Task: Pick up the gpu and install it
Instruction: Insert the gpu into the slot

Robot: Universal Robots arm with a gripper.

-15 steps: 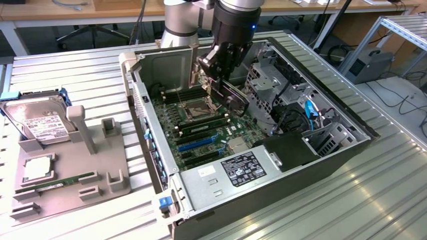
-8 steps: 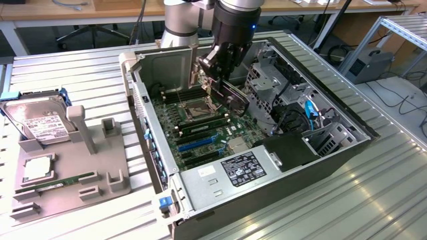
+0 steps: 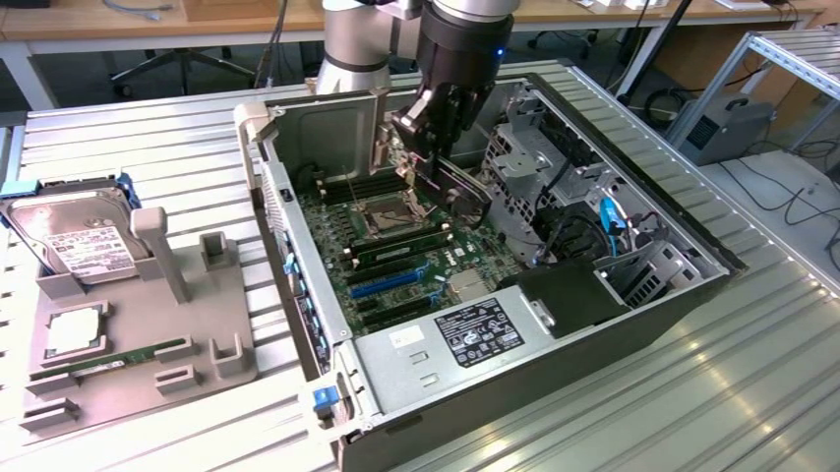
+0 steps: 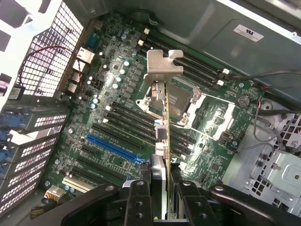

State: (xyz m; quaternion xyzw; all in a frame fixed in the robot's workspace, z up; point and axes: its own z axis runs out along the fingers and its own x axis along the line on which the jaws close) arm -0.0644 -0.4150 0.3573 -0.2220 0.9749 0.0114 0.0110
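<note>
While I watch through the wrist view, the claw (image 4: 162, 200) stands narrow, its two fingers (image 4: 138, 202) clamped on the graphics card (image 4: 162, 134), which I see edge-on between them. The card's silvery end bracket (image 4: 164, 66) points away from the claw. Beneath the card lies the green main board (image 4: 113, 113), with the processor socket (image 4: 188, 101) just beside the card's line and a blue slot (image 4: 113, 148) off to one side. In the exterior view, the claw (image 3: 431, 147) hangs inside the open computer case (image 3: 565, 388) and the card (image 3: 462, 192) sits tilted above the board. I cannot tell whether its lower edge touches anything. On the exterior view's left, a hard drive (image 3: 79, 241) rests in a grey tray (image 3: 145, 403).
</note>
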